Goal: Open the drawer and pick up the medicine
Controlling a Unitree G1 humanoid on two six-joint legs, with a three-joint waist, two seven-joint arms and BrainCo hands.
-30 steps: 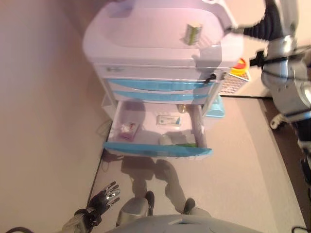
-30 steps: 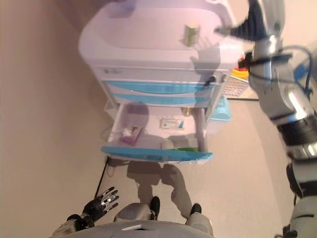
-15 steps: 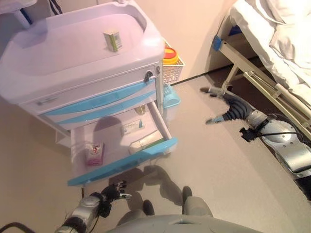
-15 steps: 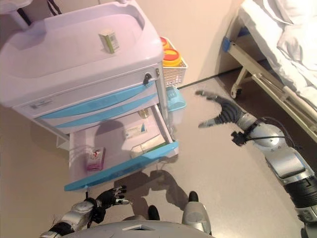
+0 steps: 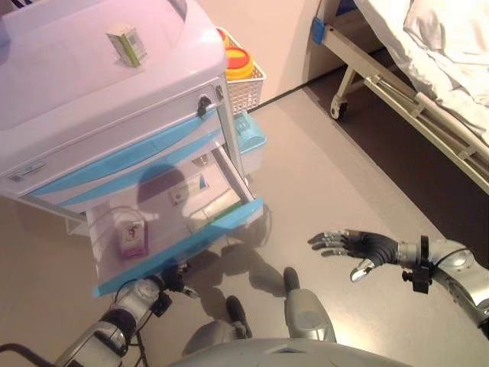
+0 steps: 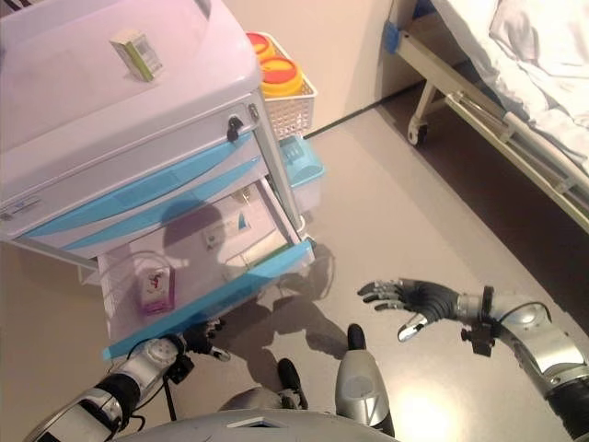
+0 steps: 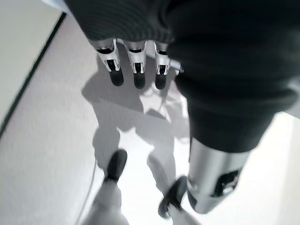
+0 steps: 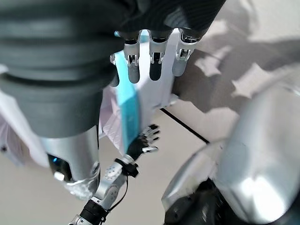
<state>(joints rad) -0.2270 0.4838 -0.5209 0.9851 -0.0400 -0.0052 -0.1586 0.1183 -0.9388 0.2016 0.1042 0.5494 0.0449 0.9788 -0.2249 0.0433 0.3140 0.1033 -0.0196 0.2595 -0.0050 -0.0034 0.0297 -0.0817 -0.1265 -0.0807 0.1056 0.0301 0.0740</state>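
L hand point(image 6: 204, 332) low, fingers loosely out, empty, just below blue front of open bottom drawer point(image 6: 207, 302) of white-and-blue plastic cart point(image 6: 138, 129). R hand point(image 6: 405, 299) spread open over floor, empty, well apart to its right. Pink medicine box point(image 6: 155, 284) in drawer; small green-white box point(image 6: 134, 53) on cart top beyond.

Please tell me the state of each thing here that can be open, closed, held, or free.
Bottom drawer: pulled open.
Upper drawers: closed.
Pink medicine packet: lying in the open drawer, not held.
Small box: on the cart top, untouched.
Left robot hand: open, empty, below the drawer front.
Right robot hand: open, empty, above the floor.
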